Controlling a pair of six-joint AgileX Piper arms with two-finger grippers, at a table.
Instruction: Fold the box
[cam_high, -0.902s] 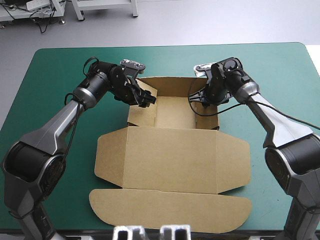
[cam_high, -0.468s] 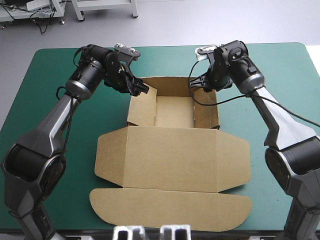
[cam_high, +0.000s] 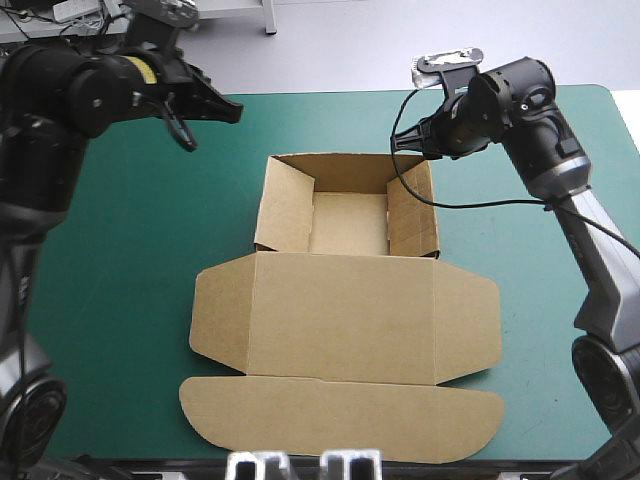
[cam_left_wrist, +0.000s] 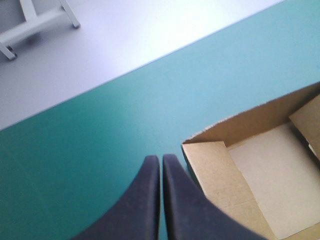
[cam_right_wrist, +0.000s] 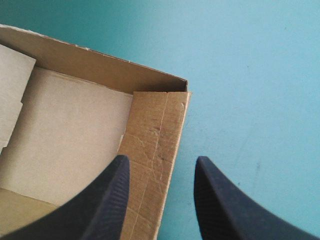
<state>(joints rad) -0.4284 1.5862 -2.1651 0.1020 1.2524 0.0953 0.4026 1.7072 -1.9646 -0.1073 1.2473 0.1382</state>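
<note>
- Brown in every view, and lying near the middle of the teal-green surface (cam_high: 110, 260): the box (cam_high: 345, 320), resting on the cover and staying clear of all but the near edge.
- Forming an open tray at the far end of the box, with four walls standing up around a bare floor and the left side wall leaning slightly inward.
- Spreading flat from the tray toward the near edge: the wide lid (cam_high: 345, 310) with a rounded ear at each side, and past a crease a long rounded front flap reaching to that edge.
- Hanging raised over the far-left part of the surface, well apart from the box: the left pincer (cam_high: 232, 112), clenched and gripping nothing.
- Appearing in the left wrist view as one pointed arch (cam_left_wrist: 160, 160), the black fingers (cam_left_wrist: 142, 205) pressing together with only a hairline between them, and the tray's far-left corner (cam_left_wrist: 210, 150) lying just beside and below them.
- Hovering at the tray's far-right corner: the right pincer (cam_high: 402, 143), released and carrying nothing.
- Standing wide apart in the right wrist view (cam_right_wrist: 160, 165), the black fingers (cam_right_wrist: 100, 210) framing the creased top of the tray's right wall (cam_right_wrist: 155, 150), with bare teal-green cover (cam_right_wrist: 250, 75) stretching beyond the outer finger.
- Not touching the board: the right fingertips.
</note>
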